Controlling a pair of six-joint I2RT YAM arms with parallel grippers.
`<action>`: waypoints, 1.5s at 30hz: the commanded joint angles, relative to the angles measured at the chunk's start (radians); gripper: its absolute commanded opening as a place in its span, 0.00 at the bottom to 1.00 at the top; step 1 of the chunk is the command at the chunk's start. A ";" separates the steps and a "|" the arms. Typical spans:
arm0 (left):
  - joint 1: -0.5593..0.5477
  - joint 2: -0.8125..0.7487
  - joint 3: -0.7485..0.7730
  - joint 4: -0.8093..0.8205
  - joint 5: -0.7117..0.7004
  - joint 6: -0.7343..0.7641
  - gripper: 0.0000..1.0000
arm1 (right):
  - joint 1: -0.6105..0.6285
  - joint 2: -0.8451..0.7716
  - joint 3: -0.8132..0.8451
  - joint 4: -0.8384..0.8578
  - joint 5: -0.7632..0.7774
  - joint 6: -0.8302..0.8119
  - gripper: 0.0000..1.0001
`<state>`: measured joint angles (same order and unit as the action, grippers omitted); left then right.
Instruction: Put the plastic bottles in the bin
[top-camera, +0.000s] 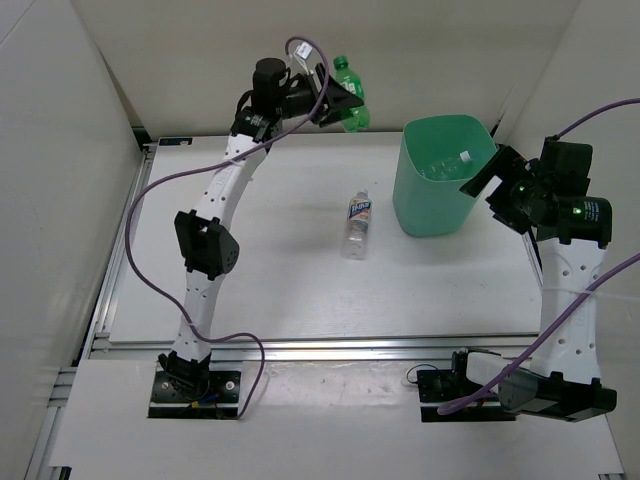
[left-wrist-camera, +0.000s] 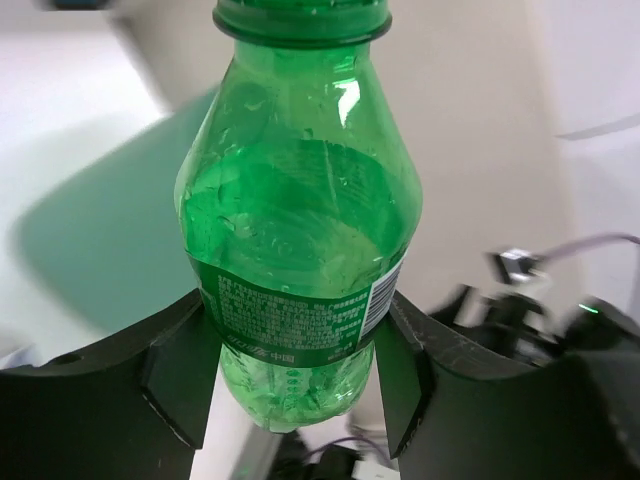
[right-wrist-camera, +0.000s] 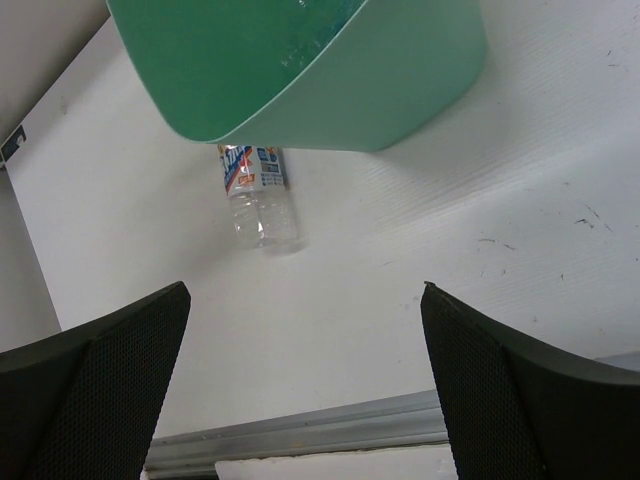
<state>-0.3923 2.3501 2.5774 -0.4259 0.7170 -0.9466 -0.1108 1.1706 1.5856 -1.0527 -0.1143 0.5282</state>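
Green bottle (left-wrist-camera: 300, 220) sits clamped at its label in my left tool (top-camera: 343, 102), held high over the far edge of the desk (top-camera: 280, 270), I'd guess to clear the rim of the bin (top-camera: 425, 205), while my right tool (right-wrist-camera: 305, 390) gapes empty beside it, a clear bottle (top-camera: 357, 222) lying nearby.

A: What obstructed the bench (top-camera: 280, 290)?
B: One clear bottle (top-camera: 358, 222) lay near centre, just left of the bin (top-camera: 435, 215); bare surface lay around it elsewhere.
A: And the bin's mouth?
B: Free from above. The right gripper (top-camera: 480, 180) stood at its right rim. The left gripper (top-camera: 340, 102), carrying the green bottle (top-camera: 348, 82), was a short way left of the bin.
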 joint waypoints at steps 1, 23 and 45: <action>-0.045 -0.031 -0.034 0.330 0.118 -0.259 0.49 | 0.002 -0.017 0.025 0.000 0.019 -0.004 1.00; -0.224 0.124 -0.011 0.621 0.018 -0.520 0.52 | -0.018 -0.120 0.085 -0.135 0.128 -0.056 1.00; -0.263 0.187 -0.020 0.490 -0.047 -0.458 0.64 | -0.018 -0.186 0.149 -0.216 0.203 -0.085 1.00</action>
<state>-0.6514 2.5633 2.5481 0.0715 0.6926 -1.4220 -0.1242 0.9821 1.6947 -1.2808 0.0792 0.4633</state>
